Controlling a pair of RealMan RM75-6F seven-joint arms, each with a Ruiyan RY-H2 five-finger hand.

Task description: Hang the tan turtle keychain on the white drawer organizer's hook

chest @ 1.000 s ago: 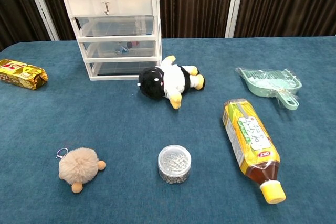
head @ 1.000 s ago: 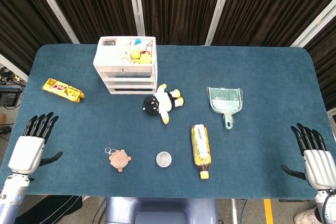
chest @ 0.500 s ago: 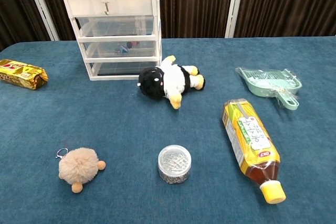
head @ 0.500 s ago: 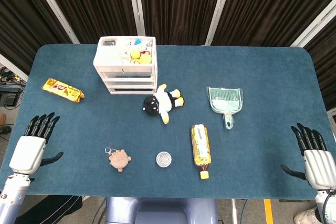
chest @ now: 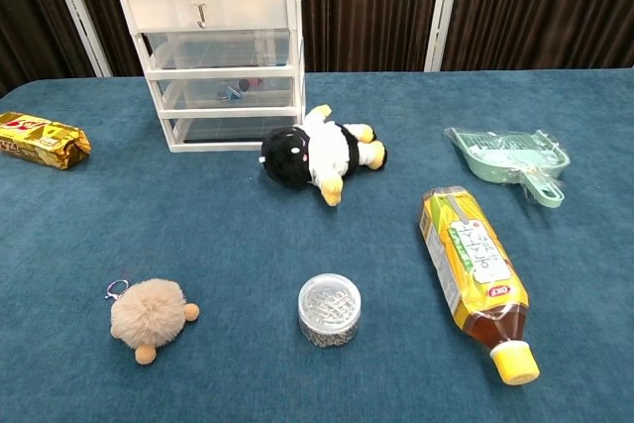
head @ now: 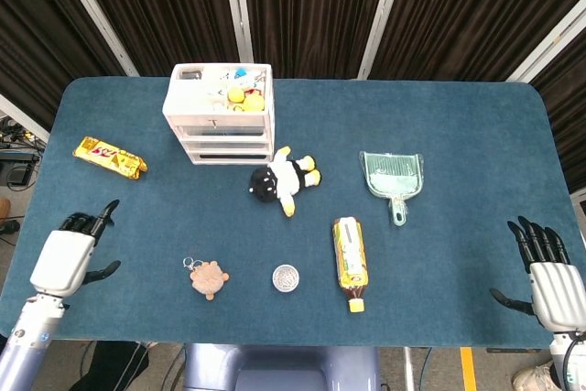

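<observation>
The tan turtle keychain (head: 210, 278) (chest: 149, 312) lies flat near the table's front edge, its small metal ring (chest: 116, 288) at its upper left. The white drawer organizer (head: 220, 112) (chest: 220, 56) stands at the back left, with a small metal hook (chest: 200, 15) on its top front panel. My left hand (head: 64, 258) hovers at the front left corner, well left of the turtle; it holds nothing, most fingers bent, one finger and the thumb sticking out apart. At the front right corner my right hand (head: 549, 281) is spread and holds nothing. Neither hand shows in the chest view.
A black-and-white plush (head: 284, 179) (chest: 317, 156) lies just in front of the organizer. A round jar of clips (head: 286, 277) (chest: 330, 309) sits right of the turtle. A tea bottle (head: 350, 263) (chest: 474, 264), a green dustpan (head: 394, 179) (chest: 505, 156) and a yellow snack pack (head: 110, 157) (chest: 40, 139) also lie on the table.
My left hand has shifted a little right and farther away, and most of its fingers have bent in from a straight spread. The right hand and all objects are unmoved.
</observation>
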